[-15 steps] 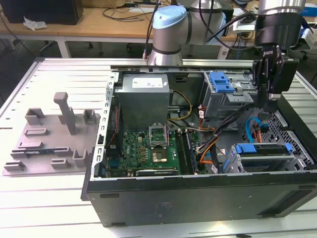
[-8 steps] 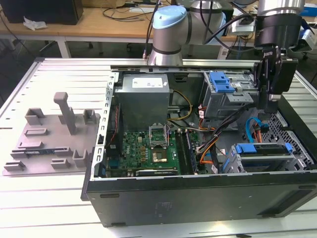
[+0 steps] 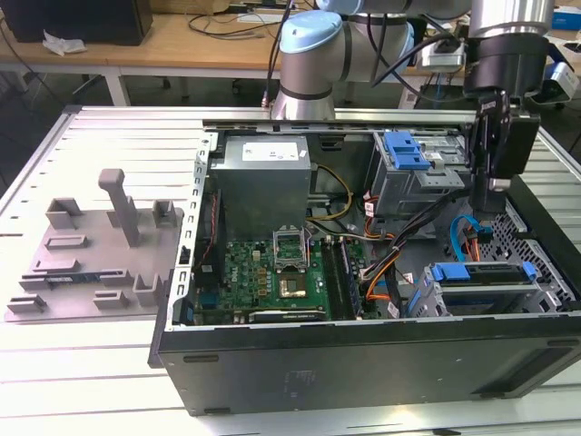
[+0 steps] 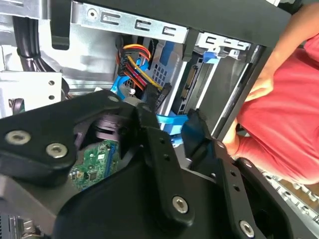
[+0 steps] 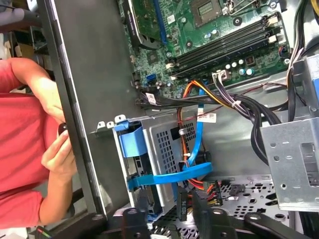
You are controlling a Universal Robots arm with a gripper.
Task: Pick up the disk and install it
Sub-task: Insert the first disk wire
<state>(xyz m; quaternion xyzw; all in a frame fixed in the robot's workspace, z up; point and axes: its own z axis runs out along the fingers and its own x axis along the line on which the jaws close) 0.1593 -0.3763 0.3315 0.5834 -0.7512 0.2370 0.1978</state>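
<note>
Open computer case (image 3: 363, 363) on a slatted table (image 3: 109, 363); arm reaches down into its end at the exterior view's right. Gripper (image 3: 491, 205) hangs inside the case, above and well apart from the drive cage (image 3: 545, 291) at the near corner; fingers spread, nothing between them – both wrist views show the gap (image 4: 172, 132) (image 5: 167, 219), with a blue flat cable (image 5: 174, 177) lying past it. The disk (image 3: 481, 275) sits in that cage, blue carrier frame facing up in the exterior view; the first wrist view shows its blue frame end (image 5: 130, 142) at the cage mouth by the case wall – metal body mostly hidden. Motherboard (image 3: 272, 272) lies at the case middle. Grey fixture (image 3: 91, 254) stands on the table, outside the case at the exterior view's left. A person in a red top (image 5: 20, 144) stands at the case edge, hands together outside the wall.
</note>
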